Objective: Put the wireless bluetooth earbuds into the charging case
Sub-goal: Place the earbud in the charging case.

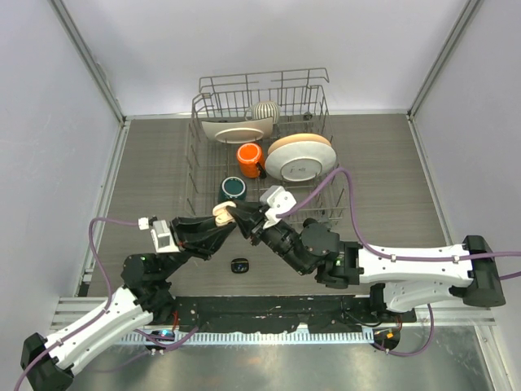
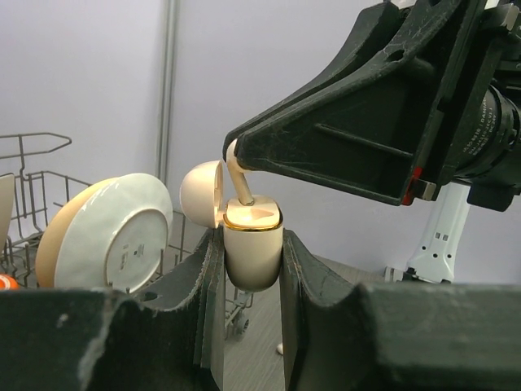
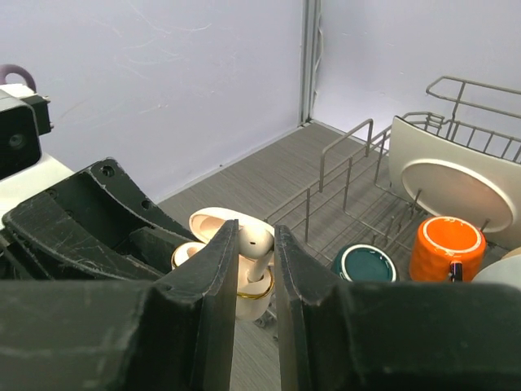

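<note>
Earbud (image 2: 238, 179), cream-white, pinched by the right gripper (image 3: 255, 252) directly above the open charging case (image 2: 252, 257) held by the left gripper (image 2: 251, 244).

Wire dish rack (image 1: 260, 81) stands at the far side of the table (image 1: 391, 163) and holds three plates (image 1: 299, 156), an orange mug (image 1: 250, 159) and a dark green mug (image 1: 234, 188). Both arms meet just in front of the rack, above the table. Left gripper fingers press against both sides of the cream case body, which sits upright with its lid hinged back. Right gripper fingers are closed on the earbud head; the stem points down and its tip meets the gold-rimmed top of the case. A small black case (image 1: 238, 265) lies on the table near the arm bases, apart from both grippers.
</note>
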Robot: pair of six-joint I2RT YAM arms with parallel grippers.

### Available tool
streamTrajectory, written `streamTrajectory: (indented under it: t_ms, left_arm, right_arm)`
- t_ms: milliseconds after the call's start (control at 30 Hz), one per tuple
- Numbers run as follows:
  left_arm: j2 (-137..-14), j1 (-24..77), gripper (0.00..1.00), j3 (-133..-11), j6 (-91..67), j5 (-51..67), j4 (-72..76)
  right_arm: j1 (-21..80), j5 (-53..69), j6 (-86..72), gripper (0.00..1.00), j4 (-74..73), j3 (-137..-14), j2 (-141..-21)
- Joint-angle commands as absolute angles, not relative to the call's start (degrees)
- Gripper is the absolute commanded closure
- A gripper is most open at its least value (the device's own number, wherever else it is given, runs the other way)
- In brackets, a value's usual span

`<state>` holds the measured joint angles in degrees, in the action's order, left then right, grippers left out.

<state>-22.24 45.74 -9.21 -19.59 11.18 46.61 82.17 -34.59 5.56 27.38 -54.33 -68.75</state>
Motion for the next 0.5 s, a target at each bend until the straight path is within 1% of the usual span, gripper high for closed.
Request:
streamTrajectory:
  t_ms: [0, 67, 233, 467]
  left_arm:
    - [-21.8, 45.7, 1.0, -11.7, -19.5, 8.3, 51.6]
    - [-22.1, 45.7, 1.0, -11.6, -19.3, 7.5, 51.6]
    - [-22.8, 45.7, 1.0, -11.6, -19.2, 7.0, 52.6]
    - [-23.1, 45.7, 1.0, -11.6, -19.2, 7.3, 53.2]
  right_arm:
    - [82.5, -29.3, 6.1, 0.99, 24.7, -53.9, -65.5]
    - [82.5, -25.9, 6.1, 0.99, 22.9, -54.8, -65.4]
    - [82.5, -21.9, 5.1, 0.99, 16.4, -57.9, -66.4]
    - [82.5, -23.8, 5.2, 0.99, 15.2, -58.0, -66.2]
